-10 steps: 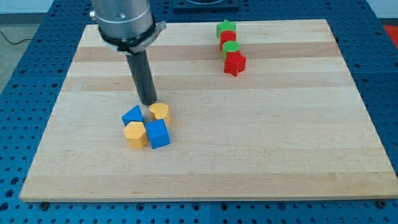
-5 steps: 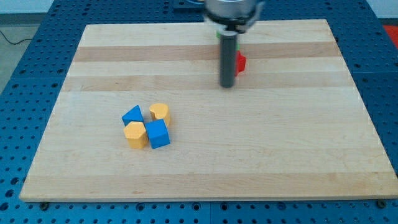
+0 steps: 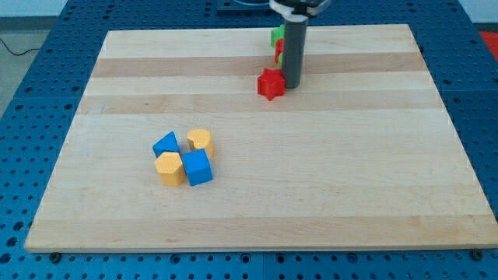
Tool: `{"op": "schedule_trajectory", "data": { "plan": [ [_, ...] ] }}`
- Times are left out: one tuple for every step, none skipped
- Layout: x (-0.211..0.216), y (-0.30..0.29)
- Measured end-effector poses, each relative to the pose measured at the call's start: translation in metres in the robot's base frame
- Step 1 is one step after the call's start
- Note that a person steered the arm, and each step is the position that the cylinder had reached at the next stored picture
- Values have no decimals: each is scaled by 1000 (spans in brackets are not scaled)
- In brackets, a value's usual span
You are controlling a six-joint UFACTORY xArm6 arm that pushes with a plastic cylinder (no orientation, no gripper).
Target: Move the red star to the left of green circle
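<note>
The red star (image 3: 270,83) lies on the wooden board in the upper middle of the view. My tip (image 3: 292,84) stands right against the star's right side. The rod hides most of the column of blocks behind it: only slivers of a green block (image 3: 276,34), a red block (image 3: 277,48) and a green one below it (image 3: 278,59) show at the rod's left edge. I cannot make out the green circle as a whole.
A cluster sits at the lower left of the board (image 3: 350,194): a blue triangle (image 3: 165,143), a yellow heart (image 3: 200,140), a yellow hexagon (image 3: 169,168) and a blue cube (image 3: 197,166). Blue perforated table surrounds the board.
My tip moved from the cluster to the red star's right side. The star has slid left and slightly down, away from the column of green and red blocks.
</note>
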State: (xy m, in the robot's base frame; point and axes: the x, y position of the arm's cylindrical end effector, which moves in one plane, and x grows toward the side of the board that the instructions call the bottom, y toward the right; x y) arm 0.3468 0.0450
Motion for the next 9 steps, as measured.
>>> {"op": "schedule_trajectory", "data": {
  "plan": [
    [10, 19],
    [35, 33],
    [56, 19],
    [49, -13],
    [13, -13],
    [-4, -13],
    [23, -17],
    [38, -44],
    [15, -56]
  ]
}}
